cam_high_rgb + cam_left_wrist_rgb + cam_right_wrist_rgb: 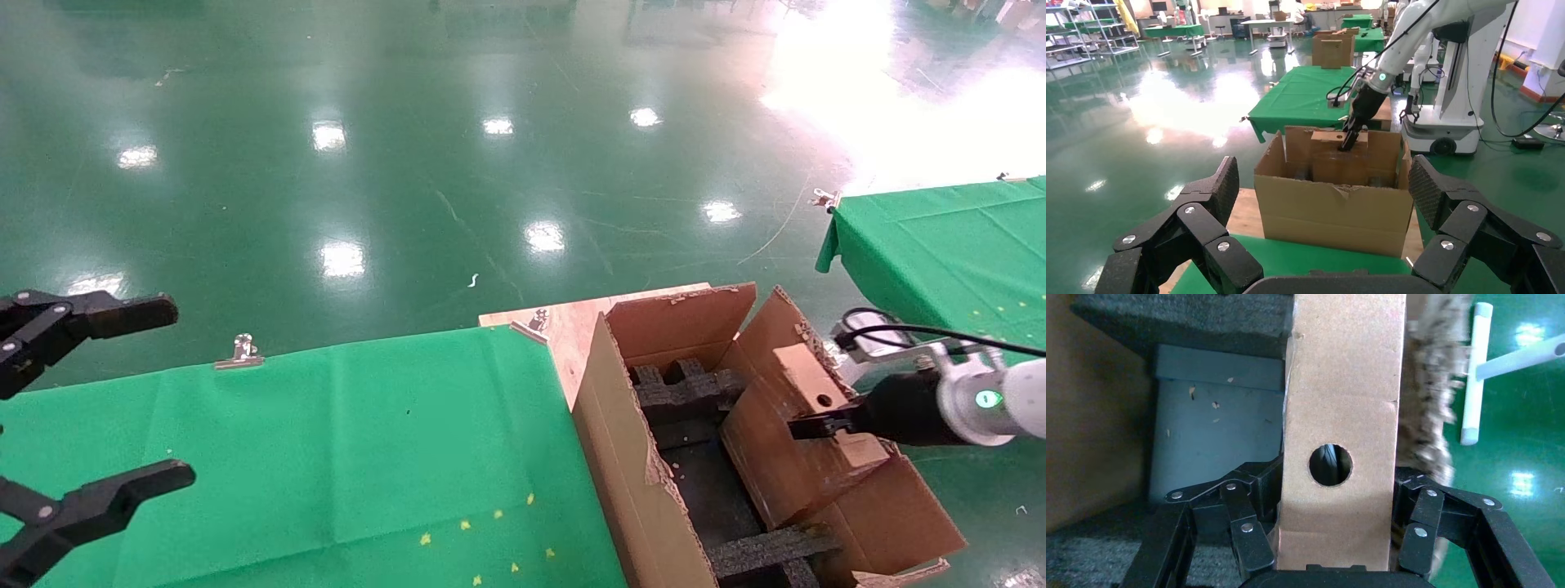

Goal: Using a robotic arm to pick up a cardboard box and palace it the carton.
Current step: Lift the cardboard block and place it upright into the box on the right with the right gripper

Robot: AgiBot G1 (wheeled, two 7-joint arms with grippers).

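While gripped by the right claw: brown, round-holed cardboard box, upright.

No readable text, label, brand, number or sign appears anywhere. The brown cardboard surfaces are unprinted.

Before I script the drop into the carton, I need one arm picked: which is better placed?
Right. The right tool is shut on the cardboard box, holding it upright inside the carton above the black foam inserts. The left tool is open and empty over the green table, off to the carton's side.
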